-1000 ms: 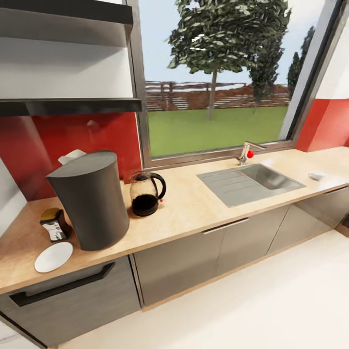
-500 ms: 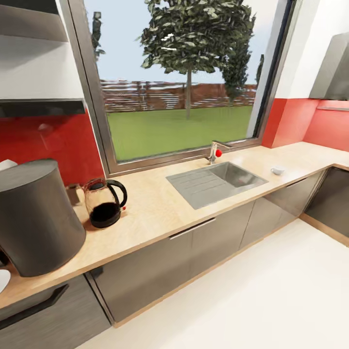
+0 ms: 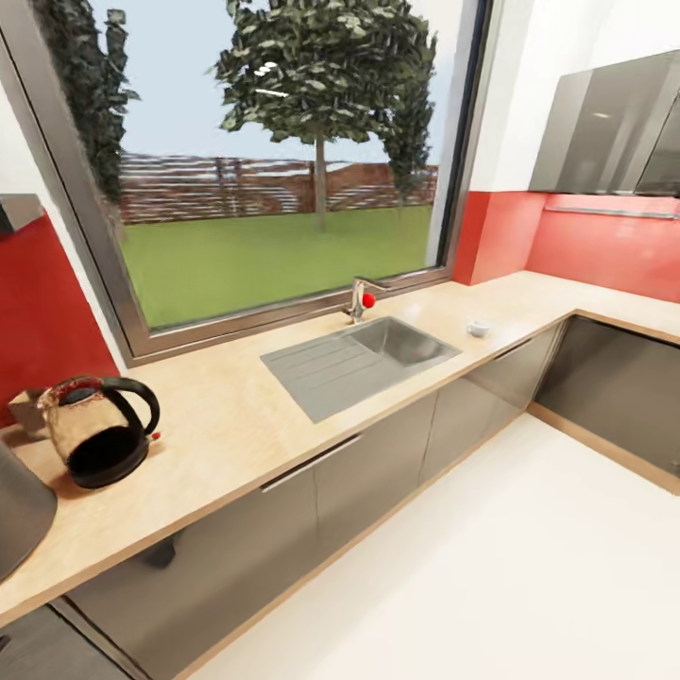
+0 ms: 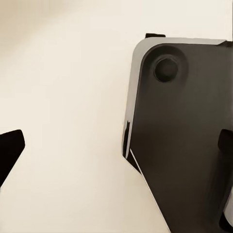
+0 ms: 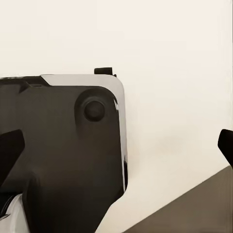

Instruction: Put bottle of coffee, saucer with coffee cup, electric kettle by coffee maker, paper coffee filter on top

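On the far right of the countertop [image 3: 283,416] sits the coffee cup [image 3: 479,328], well apart from the kettle [image 3: 97,430] at left; both my grippers hang parted, empty, awaiting it.

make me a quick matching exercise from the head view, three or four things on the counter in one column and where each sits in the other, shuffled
Things:
1. electric kettle
2. sink
3. tap
4. small white cup

Places:
A. by the window sill, behind the basin
B. on the countertop, toward the corner at the right
C. set into the countertop under the window
D. at the left, beside the dark coffee maker

Pairs: 1-D, 2-C, 3-A, 4-B
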Robot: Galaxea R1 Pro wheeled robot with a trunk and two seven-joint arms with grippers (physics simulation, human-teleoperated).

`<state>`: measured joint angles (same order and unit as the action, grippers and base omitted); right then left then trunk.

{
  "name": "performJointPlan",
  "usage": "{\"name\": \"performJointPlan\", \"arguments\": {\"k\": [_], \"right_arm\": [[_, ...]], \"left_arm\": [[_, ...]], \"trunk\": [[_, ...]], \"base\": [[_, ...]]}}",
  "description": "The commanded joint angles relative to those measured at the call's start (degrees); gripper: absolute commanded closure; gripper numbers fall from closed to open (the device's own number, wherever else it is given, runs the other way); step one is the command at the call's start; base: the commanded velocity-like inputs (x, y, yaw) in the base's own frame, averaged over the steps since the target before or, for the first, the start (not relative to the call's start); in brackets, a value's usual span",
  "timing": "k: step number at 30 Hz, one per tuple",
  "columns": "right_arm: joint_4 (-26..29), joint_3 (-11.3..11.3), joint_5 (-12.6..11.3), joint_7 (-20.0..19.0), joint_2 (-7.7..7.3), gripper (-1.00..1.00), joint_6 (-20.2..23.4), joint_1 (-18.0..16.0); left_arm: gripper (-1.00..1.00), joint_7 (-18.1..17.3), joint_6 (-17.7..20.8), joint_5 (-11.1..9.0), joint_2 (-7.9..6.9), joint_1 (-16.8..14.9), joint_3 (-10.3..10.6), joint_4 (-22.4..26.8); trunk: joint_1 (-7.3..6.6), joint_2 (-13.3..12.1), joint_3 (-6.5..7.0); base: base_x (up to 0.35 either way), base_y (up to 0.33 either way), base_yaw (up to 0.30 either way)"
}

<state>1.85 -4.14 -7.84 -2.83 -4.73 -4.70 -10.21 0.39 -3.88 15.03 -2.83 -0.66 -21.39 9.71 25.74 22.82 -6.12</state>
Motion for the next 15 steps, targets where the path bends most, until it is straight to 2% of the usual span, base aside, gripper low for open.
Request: {"name": "performJointPlan", "arguments": {"k": [1,15], "right_arm": [[-0.1,-0.4,-0.6,-0.2,-0.01,-1.0,-0.2,-0.1],[-0.1,-0.4,-0.6,-0.2,0.07,-1.0,-0.2,-0.1]], "left_arm": [[-1.0,0.0,-0.3,0.6,0.02,0.0,-0.5,0.0],[-1.0,0.0,-0.3,0.6,0.02,0.0,-0.5,0.0]], "trunk": [[0.05,0.1,-0.12],[0.05,0.1,-0.12]], "base": [[0.229,-0.213,-0.268],[0.23,-0.213,-0.267]]}}
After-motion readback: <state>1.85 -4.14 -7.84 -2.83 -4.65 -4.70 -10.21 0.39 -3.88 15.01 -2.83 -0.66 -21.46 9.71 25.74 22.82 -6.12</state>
